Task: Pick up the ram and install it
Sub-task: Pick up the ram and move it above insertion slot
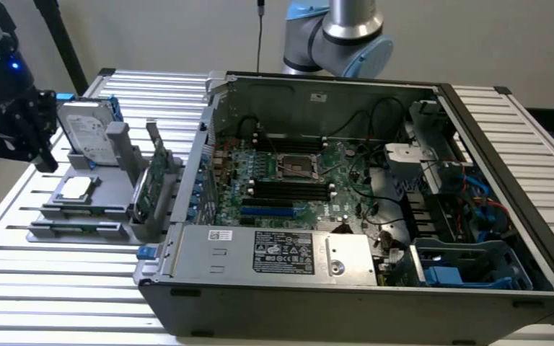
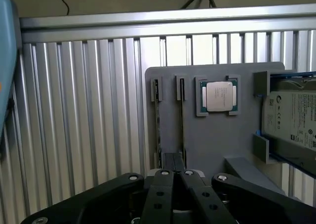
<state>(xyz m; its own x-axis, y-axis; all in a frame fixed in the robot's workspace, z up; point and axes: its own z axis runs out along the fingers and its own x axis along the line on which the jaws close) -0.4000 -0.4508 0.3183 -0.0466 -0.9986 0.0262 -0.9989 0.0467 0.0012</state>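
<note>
The gripper (image 1: 29,137) is black and hangs over the table's (image 1: 46,288) edge at the exterior view's left. It is just beside the gray holder (image 1: 113,155). Its two jaws are squeezed tight together, and nothing shows between them.

The ram (image 1: 75,229) is a thin green stick. It stands on its edge in a long slot at the front of the gray holder, apart from the gripper. In the wrist view the gripper (image 2: 174,160) points at the holder (image 2: 212,145), and its tips are close to the end of the slots. The ram (image 2: 157,130) looks like a thin dark line in the slot farthest from the processor chip (image 2: 218,96).

The processor chip lies flat in its square pocket next to the slots. The silver hard drive (image 1: 86,133) stands at the back of the holder. A bigger green card (image 1: 150,180) stands between the holder and the open computer case (image 1: 354,288). The motherboard (image 1: 296,184) lies inside the case, and its long black memory slots (image 1: 291,191) sit near the middle.
</note>
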